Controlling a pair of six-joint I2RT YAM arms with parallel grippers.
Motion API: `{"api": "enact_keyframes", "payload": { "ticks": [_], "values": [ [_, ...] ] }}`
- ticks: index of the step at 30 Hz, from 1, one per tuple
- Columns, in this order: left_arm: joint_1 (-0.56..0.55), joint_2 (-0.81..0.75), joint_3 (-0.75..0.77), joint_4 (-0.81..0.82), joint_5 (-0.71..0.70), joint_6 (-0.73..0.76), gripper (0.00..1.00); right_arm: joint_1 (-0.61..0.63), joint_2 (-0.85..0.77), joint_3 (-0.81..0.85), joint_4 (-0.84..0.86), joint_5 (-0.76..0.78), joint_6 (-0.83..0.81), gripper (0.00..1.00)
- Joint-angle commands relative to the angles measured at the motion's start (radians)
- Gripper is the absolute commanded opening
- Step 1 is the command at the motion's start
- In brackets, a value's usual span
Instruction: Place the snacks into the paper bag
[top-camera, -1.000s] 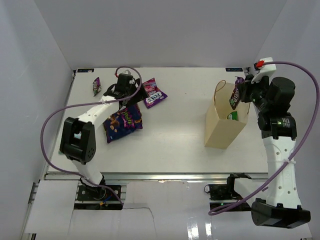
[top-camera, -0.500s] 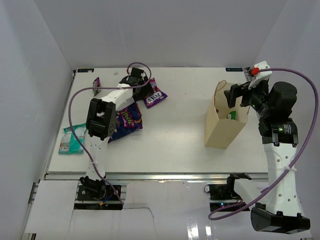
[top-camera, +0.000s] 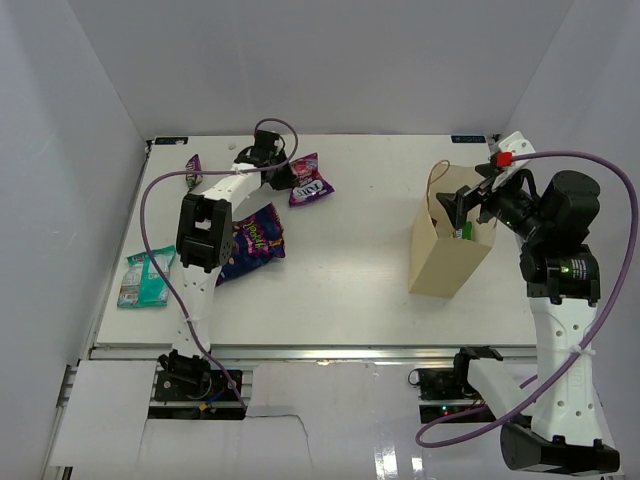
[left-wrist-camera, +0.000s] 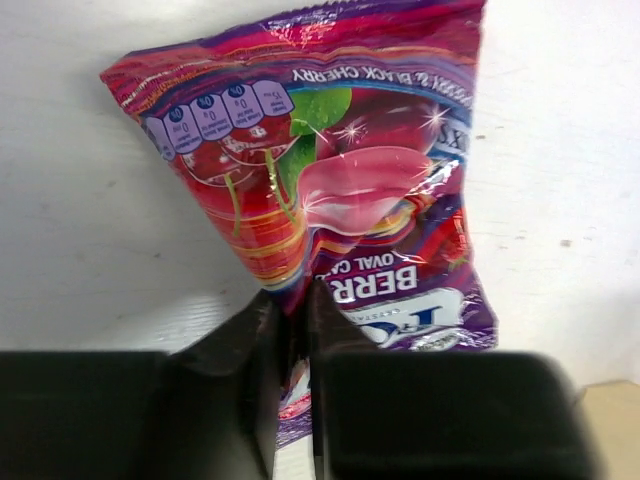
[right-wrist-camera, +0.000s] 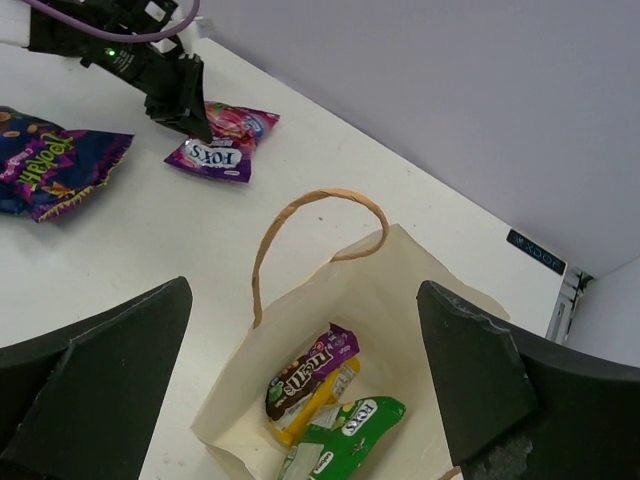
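Note:
At the back left of the table lies the pink-red bag (top-camera: 309, 184) (left-wrist-camera: 330, 170). My left gripper (top-camera: 285, 175) (left-wrist-camera: 290, 297) is shut on its near edge, the foil pinched between the two dark fingers. The tan paper bag (top-camera: 440, 255) (right-wrist-camera: 430, 270) stands upright at the right. Above its mouth my right gripper (top-camera: 462, 208) (right-wrist-camera: 305, 292) hangs open and holds nothing. Inside the bag lie a dark purple bar (right-wrist-camera: 312, 370), a yellow-orange bar (right-wrist-camera: 325, 402) and a green-white bag (right-wrist-camera: 350, 428).
A big purple bag (top-camera: 250, 240) (right-wrist-camera: 45, 170) lies flat beside the left arm. A pale teal packet (top-camera: 146, 277) sits near the left edge. One small dark purple bar (top-camera: 193, 172) rests at the back left corner. Grey walls close in three sides.
My left gripper reached the pink-red bag and shut on its edge. My right gripper opened and let the dark purple bar drop into the paper bag.

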Motion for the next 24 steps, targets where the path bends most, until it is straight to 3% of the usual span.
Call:
{"api": "enact_keyframes", "payload": {
  "ticks": [1, 4, 5, 9, 13, 17, 24],
  "values": [
    [-0.003, -0.054, -0.045, 0.065, 0.161, 0.066, 0.12, -0.004, -0.035, 0.034, 0.021, -0.113, -0.063, 1.0],
    [0.005, -0.123, -0.102, 0.146, 0.255, 0.075, 0.06, -0.004, -0.04, 0.059, 0.028, -0.159, -0.057, 1.0],
    [0.005, -0.147, -0.12, 0.2, 0.275, 0.078, 0.05, -0.004, -0.04, 0.063, 0.036, -0.162, -0.039, 0.95],
    [0.005, -0.328, -0.296, 0.404, 0.4, 0.051, 0.01, -0.004, -0.012, 0.114, 0.077, -0.142, 0.096, 0.9],
    [0.003, -0.452, -0.448, 0.501, 0.467, 0.005, 0.0, -0.002, 0.057, 0.19, 0.077, -0.116, 0.176, 0.88],
    [-0.007, -0.654, -0.613, 0.602, 0.528, -0.037, 0.0, 0.004, 0.192, 0.307, 0.084, -0.249, 0.398, 0.86],
    [-0.049, -0.929, -0.798, 0.645, 0.524, -0.081, 0.0, 0.206, 0.39, 0.424, 0.107, -0.239, 0.586, 0.85]
  ]
}}
